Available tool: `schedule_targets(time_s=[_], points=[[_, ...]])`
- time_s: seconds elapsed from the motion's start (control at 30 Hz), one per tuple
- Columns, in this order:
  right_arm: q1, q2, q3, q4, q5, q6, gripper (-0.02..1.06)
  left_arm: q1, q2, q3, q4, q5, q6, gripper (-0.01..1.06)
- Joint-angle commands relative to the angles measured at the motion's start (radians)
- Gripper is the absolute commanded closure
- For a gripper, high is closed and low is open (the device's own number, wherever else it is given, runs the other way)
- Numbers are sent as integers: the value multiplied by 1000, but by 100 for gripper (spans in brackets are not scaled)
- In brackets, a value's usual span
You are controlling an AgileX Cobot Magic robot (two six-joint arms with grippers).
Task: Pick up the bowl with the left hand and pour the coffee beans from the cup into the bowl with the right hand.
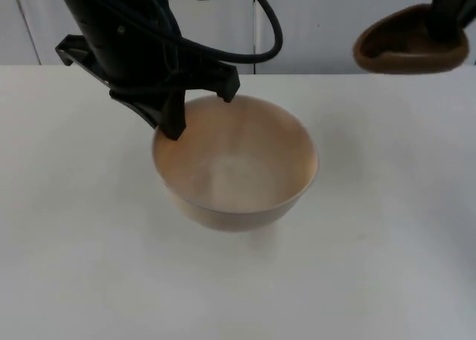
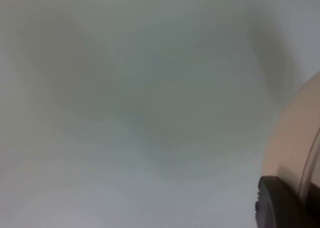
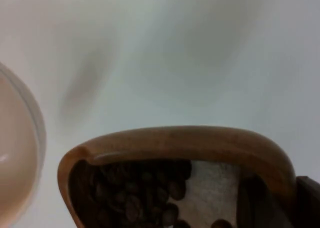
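Observation:
A pale beige bowl [image 1: 238, 165] hangs a little above the white table, its inside bare. My left gripper [image 1: 199, 111] is shut on the bowl's far-left rim; a black fingertip [image 2: 280, 205] presses against the bowl wall [image 2: 295, 138]. At the far right, my right gripper [image 1: 448, 16] is shut on a brown wooden cup [image 1: 409, 48], held in the air and apart from the bowl. The cup [image 3: 180, 143] holds dark coffee beans [image 3: 135, 193], and the bowl's rim [image 3: 20, 138] lies beside it.
The white table [image 1: 89, 265] stretches out around and in front of the bowl. A grey partition wall [image 1: 320, 20] closes off the far edge behind both arms.

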Motion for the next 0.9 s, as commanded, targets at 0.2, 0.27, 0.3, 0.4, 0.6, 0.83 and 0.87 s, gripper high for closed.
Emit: schedule_targets(time_s=[0.2, 0.27, 0.3, 0.4, 0.6, 0.83, 0.87], points=[[80, 42, -114, -19, -1, 25, 105, -6, -15, -7, -11, -6, 2, 105], [90, 44, -119, -36, -1, 25, 105, -6, -15, -7, -11, -6, 2, 105], [100, 44, -122, -49, -1, 25, 105, -6, -15, -7, -11, -6, 2, 105], [130, 43, -122, -78, -1, 26, 105, -6, -15, -7, -11, -12, 2, 105], [160, 43, -122, -102, -1, 26, 105, -6, -15, -7, -11, -14, 2, 105], [212, 41, -122, -162, -1, 19, 105, -6, -5, -7, -11, -24, -4, 105], [212, 41, -122, -167, -1, 19, 105, -6, 3, -7, -11, -24, -7, 105]])
